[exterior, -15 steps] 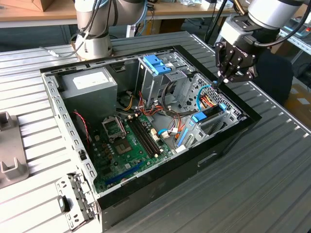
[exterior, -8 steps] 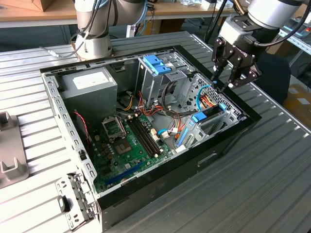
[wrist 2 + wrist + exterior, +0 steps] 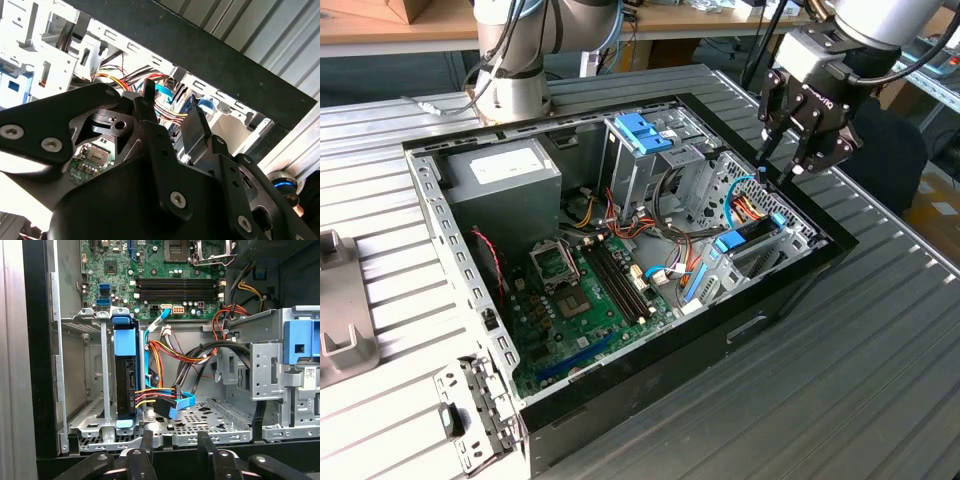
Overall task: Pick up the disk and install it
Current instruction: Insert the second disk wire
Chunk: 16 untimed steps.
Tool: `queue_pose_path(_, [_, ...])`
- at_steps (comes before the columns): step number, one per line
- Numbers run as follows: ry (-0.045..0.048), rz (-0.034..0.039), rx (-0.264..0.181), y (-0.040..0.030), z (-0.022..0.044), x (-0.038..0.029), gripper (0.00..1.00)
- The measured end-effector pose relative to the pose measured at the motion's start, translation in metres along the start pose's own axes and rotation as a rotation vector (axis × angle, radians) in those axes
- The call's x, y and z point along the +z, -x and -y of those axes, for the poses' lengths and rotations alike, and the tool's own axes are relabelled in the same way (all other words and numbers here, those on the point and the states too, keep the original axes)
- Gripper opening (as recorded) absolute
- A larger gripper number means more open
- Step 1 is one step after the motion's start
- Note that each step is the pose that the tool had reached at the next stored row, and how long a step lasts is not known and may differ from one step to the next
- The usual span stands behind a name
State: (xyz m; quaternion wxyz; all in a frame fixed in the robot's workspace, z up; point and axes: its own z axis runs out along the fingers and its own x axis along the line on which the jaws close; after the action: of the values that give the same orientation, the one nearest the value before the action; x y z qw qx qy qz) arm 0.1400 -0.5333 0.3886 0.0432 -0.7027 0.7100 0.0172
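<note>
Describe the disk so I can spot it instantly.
Look inside the open computer case, at the metal drive cage beneath the gripper. The disk stands on edge there in a light blue carrier, with coloured cables plugged in, unlike the blue latch atop the neighbouring cage.

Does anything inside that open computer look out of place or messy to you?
Nothing looks broken. The disk stands on edge in its bay, cables plugged into it, while loose wires sprawl between the cages. The gripper hovers over the case's edge, holding nothing.
</note>
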Motion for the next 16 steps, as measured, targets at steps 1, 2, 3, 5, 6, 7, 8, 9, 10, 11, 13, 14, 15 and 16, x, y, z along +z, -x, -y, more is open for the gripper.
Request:
queue_pose_path(1, [0.0000, 0.0002, 0.000, 0.0001, -0.0003, -0.0001, 0.48])
queue_pose_path(2, [0.0000, 0.0002, 0.000, 0.0000, -0.0009, -0.0002, 0.48])
queue_pose_path(3, [0.0000, -0.0003, 0.000, 0.0001, -0.0017, -0.0004, 0.48])
queue_pose_path(5, [0.0000, -0.0019, 0.000, 0.0001, -0.0035, -0.0005, 0.48])
queue_pose_path(6, [0.0000, -0.0025, 0.000, 0.0001, -0.0041, -0.0005, 0.48])
queue_pose_path(7, [0.0000, -0.0031, 0.000, 0.0001, -0.0048, -0.0005, 0.48])
queue_pose_path(8, [0.0000, -0.0057, 0.000, 0.0000, -0.0126, -0.0008, 0.48])
queue_pose_path(9, [-0.0001, -0.0061, 0.000, -0.0001, -0.0231, -0.0009, 0.48])
queue_pose_path(10, [0.0000, -0.0060, 0.000, -0.0002, -0.0255, -0.0008, 0.48])
queue_pose_path(11, [0.0000, -0.0060, 0.000, -0.0002, -0.0255, -0.0007, 0.22])
queue_pose_path(13, [0.0000, -0.0060, 0.000, -0.0002, -0.0255, -0.0006, 0.22])
queue_pose_path(14, [0.0000, -0.0060, 0.000, -0.0002, -0.0255, -0.0006, 0.22])
queue_pose_path(15, [0.0000, -0.0060, 0.000, -0.0002, -0.0255, -0.0006, 0.22])
queue_pose_path(16, [0.0000, -0.0060, 0.000, -0.0002, -0.0255, -0.0006, 0.22])
